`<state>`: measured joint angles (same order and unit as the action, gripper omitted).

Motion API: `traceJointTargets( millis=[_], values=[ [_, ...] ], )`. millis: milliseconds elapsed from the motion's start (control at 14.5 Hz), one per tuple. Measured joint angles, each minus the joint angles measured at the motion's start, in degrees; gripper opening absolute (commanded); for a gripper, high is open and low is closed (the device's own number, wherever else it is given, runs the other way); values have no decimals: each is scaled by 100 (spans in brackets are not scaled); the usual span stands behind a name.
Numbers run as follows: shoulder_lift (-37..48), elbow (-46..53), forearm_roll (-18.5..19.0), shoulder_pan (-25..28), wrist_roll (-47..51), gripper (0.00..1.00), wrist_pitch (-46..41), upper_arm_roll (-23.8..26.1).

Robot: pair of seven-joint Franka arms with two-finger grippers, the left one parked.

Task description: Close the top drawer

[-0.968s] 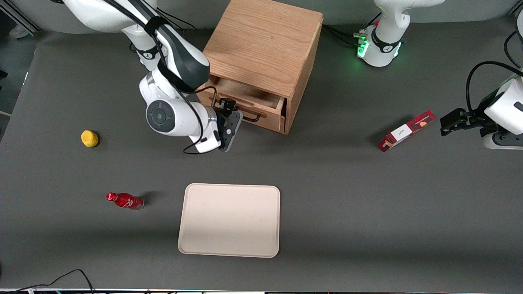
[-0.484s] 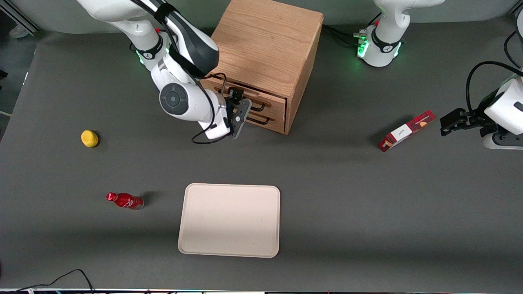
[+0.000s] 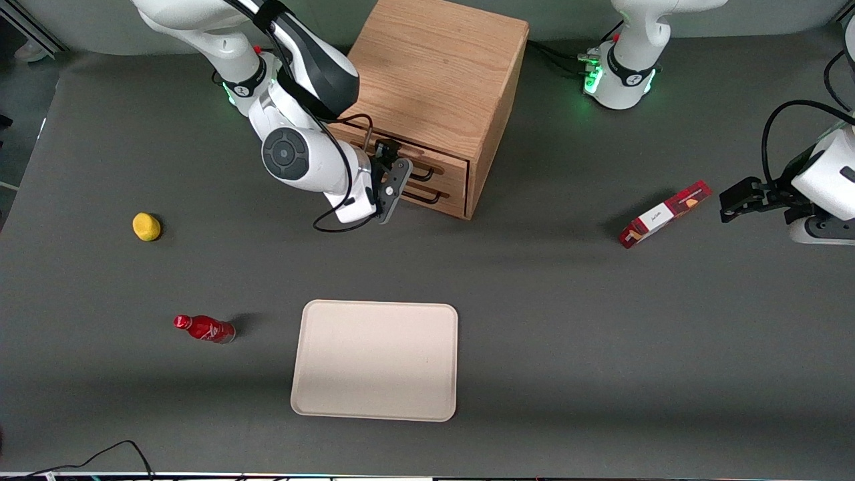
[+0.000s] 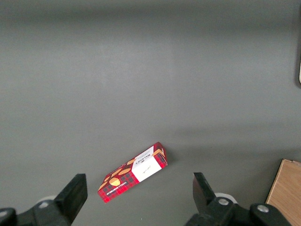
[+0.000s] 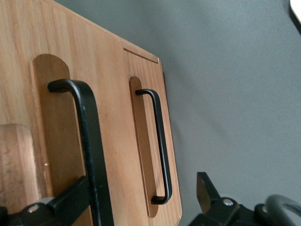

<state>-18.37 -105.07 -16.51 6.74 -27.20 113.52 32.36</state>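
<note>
**Top drawer pushed in, arm at its front**

At the upper middle of the front view, the top drawer (image 3: 411,165) sits flush with the oak cabinet (image 3: 434,73), above the lower drawer (image 3: 427,194). Judging by that, the closing looks done; only backing away seems left. The end effector (image 3: 393,175) hangs just in front of the drawer's black handle (image 5: 91,146), fingers spread apart, holding nothing.
</note>
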Motion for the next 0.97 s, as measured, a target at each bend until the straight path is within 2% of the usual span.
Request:
traceJointTargets(
  millis=[207,691,968],
  values=[
    [11,43,4,-11,0,100,-73,3],
    [168,867,45,-44,-1,100,-923,21],
    [602,1328,471,-131,169,100,-1296,-185]
  ],
)
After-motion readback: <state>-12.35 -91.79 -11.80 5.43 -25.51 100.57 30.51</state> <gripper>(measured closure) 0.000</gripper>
